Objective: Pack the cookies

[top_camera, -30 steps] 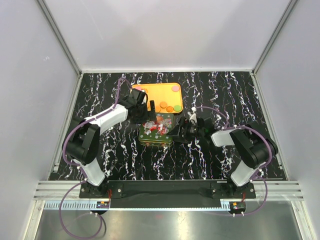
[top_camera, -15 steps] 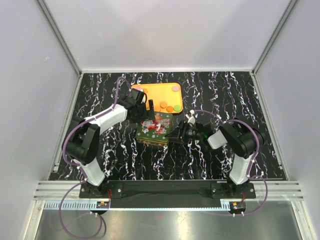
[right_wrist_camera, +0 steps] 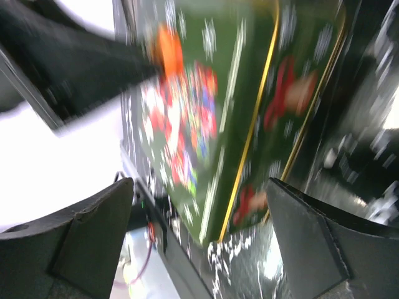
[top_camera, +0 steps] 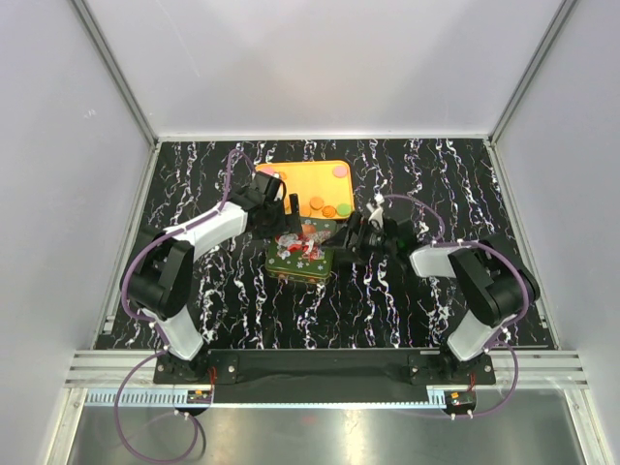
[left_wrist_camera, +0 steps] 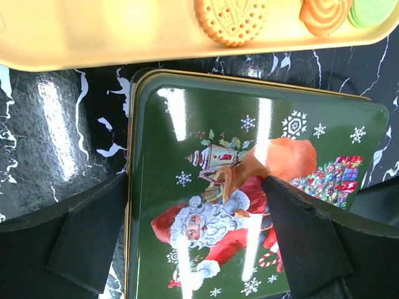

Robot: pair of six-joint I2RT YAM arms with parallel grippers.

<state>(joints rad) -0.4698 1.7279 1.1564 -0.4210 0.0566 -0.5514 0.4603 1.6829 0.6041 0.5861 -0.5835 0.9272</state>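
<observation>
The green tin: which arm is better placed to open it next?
Probably right: the right end effector is working at the tin's right edge, while the left just hangs open directly above the tin, beside the cookies on the tray. The right end effector views it slanted and blurred, though.

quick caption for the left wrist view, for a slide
Left gripper open above a green Santa tin, cookies waiting on the yellow tray beyond it.

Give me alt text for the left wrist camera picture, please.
A green Christmas tin with a Santa picture fills the view, lying on a black marbled table, framed by the open fingers of the left gripper. Along the top edge, a yellow tray holds three cookies.
</observation>
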